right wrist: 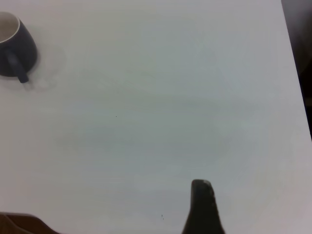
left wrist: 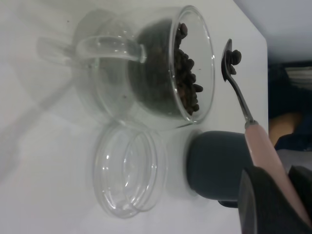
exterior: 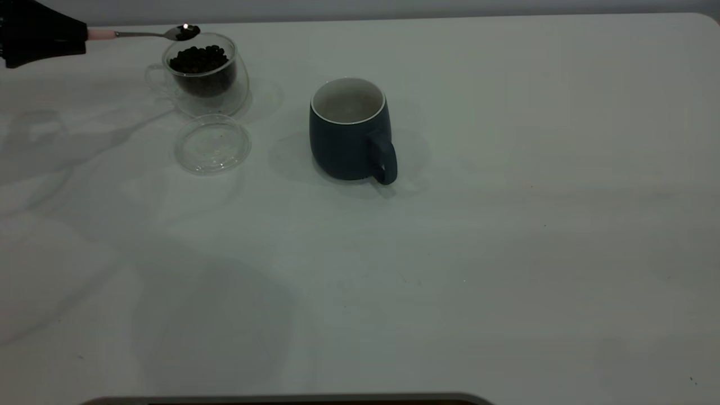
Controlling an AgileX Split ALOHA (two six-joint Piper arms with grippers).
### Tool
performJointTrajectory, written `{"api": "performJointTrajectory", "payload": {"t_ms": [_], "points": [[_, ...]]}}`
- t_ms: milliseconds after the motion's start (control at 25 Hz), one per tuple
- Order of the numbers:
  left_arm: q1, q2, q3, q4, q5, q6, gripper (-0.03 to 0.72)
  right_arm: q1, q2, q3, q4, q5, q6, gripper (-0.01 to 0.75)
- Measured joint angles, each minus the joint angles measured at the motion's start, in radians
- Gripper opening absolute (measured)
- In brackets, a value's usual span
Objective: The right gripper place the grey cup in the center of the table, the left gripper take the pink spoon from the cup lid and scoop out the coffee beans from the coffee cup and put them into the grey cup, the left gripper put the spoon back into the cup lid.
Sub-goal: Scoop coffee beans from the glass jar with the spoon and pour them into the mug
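The grey cup [exterior: 350,132] stands upright near the middle of the white table [exterior: 506,253], white inside, with its handle pointing to 5 o'clock. At its 10 o'clock stands the clear coffee cup [exterior: 205,73], with dark coffee beans [exterior: 198,58] heaped inside, and the round cup lid [exterior: 212,144] lies flat just at that cup's 6 o'clock. The left gripper [exterior: 39,36] holds the pink spoon [exterior: 143,34] level over the coffee cup's far rim, with a few beans in its bowl.
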Motion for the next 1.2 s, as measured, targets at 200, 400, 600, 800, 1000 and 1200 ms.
{"api": "performJointTrajectory", "payload": {"t_ms": [200, 400, 600, 800, 1000, 1200], "points": [[0.003, 0.000, 0.000, 0.000, -0.010, 0.000, 0.127, 0.000, 0.000, 0.000, 0.000, 0.000, 0.000, 0.590], [0.003, 0.000, 0.000, 0.001, 0.000, -0.002, 0.127, 0.000, 0.000, 0.000, 0.000, 0.000, 0.000, 0.590], [0.003, 0.000, 0.000, 0.001, 0.035, -0.003, 0.127, 0.000, 0.000, 0.000, 0.000, 0.000, 0.000, 0.590], [0.003, 0.000, 0.000, 0.001, 0.084, -0.008, 0.127, 0.000, 0.000, 0.000, 0.000, 0.000, 0.000, 0.590], [0.003, 0.000, 0.000, 0.001, 0.103, -0.030, 0.127, 0.000, 0.000, 0.000, 0.000, 0.000, 0.000, 0.590], [0.003, 0.000, 0.000, 0.001, 0.103, -0.053, 0.127, 0.000, 0.000, 0.000, 0.000, 0.000, 0.000, 0.590]]}}
